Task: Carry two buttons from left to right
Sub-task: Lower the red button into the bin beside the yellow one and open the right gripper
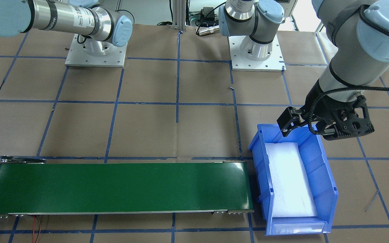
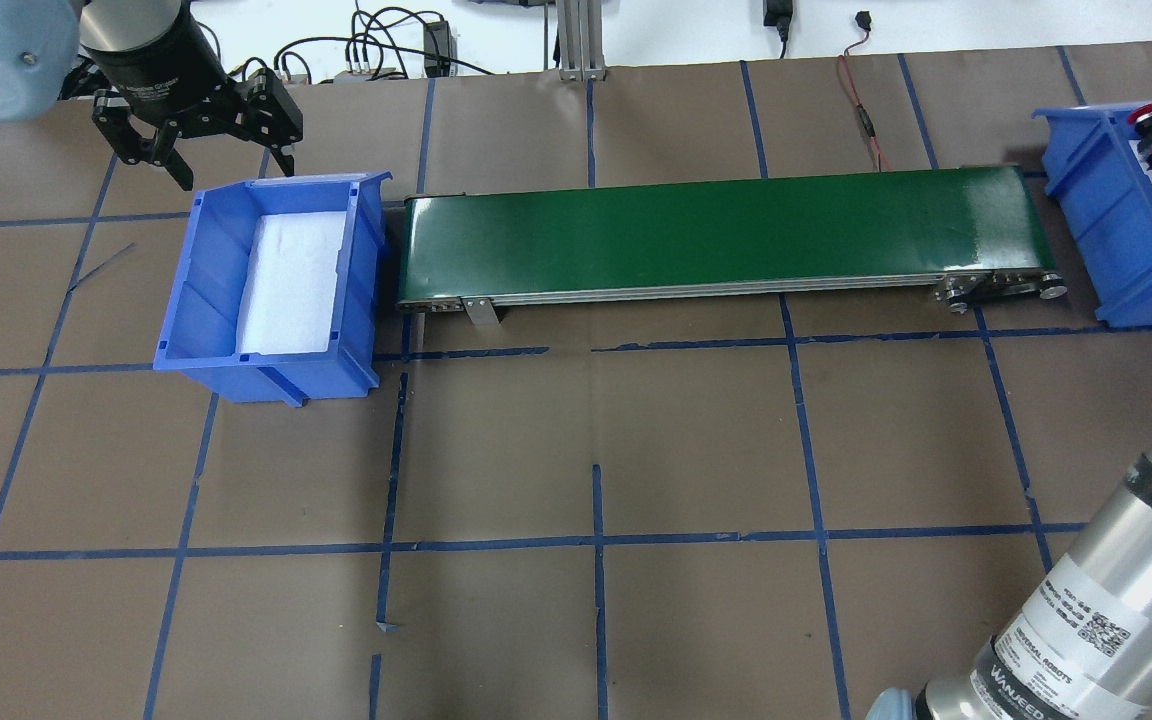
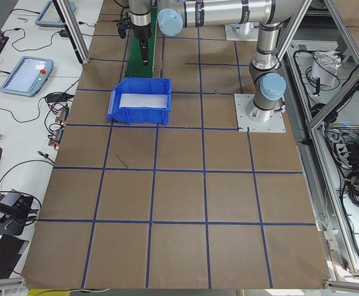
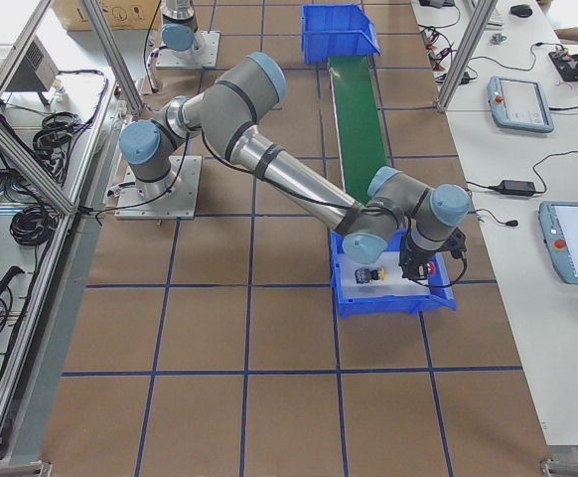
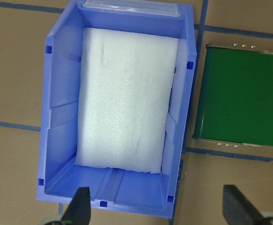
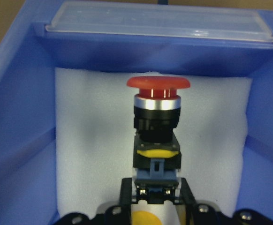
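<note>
The red-capped button (image 6: 157, 112) is clasped by its lower block between the fingers of the right tool (image 6: 156, 190), with the red cap at the end away from the tool. It is held inside the blue bin (image 6: 24, 117) at the robot's right end of the green conveyor belt (image 2: 716, 230), over the white foam lining. Whether it touches the foam cannot be told. The yellow-capped button (image 4: 368, 275) is seen lying on that same foam, just beside the right tool. The left tool (image 5: 156, 206) is spread wide with nothing between its fingers and is held above the far rim of the other blue bin (image 2: 206, 290). That bin stands on the counter (image 2: 696, 450) at the belt's opposite end and is lined with a white foam pad (image 5: 127, 98).
</note>
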Robot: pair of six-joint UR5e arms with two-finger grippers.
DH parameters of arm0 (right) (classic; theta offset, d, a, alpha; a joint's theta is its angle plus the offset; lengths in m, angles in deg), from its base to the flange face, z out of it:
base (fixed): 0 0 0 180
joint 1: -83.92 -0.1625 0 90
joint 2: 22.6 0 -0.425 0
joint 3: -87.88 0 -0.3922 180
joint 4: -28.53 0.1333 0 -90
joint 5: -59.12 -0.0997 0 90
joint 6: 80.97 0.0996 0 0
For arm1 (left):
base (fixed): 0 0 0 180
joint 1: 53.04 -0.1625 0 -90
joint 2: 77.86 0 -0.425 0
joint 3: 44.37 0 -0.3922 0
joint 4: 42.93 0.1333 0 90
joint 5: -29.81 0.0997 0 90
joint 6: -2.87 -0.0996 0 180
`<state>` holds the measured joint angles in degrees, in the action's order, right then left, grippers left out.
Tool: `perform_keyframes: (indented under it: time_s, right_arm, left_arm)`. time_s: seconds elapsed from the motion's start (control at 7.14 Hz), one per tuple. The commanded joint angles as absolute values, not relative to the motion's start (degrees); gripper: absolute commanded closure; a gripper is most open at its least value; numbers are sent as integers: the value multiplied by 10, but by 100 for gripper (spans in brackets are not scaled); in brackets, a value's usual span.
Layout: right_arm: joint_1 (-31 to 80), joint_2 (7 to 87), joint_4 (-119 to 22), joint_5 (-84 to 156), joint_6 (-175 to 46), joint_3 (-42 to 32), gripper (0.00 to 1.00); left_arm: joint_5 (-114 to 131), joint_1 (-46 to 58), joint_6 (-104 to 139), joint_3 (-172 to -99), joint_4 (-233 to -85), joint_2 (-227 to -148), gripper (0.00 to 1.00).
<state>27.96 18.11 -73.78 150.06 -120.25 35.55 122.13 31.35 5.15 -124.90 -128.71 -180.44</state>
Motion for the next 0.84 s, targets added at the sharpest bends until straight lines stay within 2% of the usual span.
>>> perform_keyframes:
  time_s: [0.0,0.14,0.7]
  right_arm:
    - [279,178,-736,1498,-1202,356,60]
    - [280,175,-736,1484,-1204,356,52]
    - [281,180,-735,1483,-1205,358,51]
  left_arm:
    - [1221,314,52,-1250,-1287,-1805,0]
    - [1220,314,52,-1250,-1286,-1806,0]
    - [1214,313,56,-1250,-1284,-1806,0]
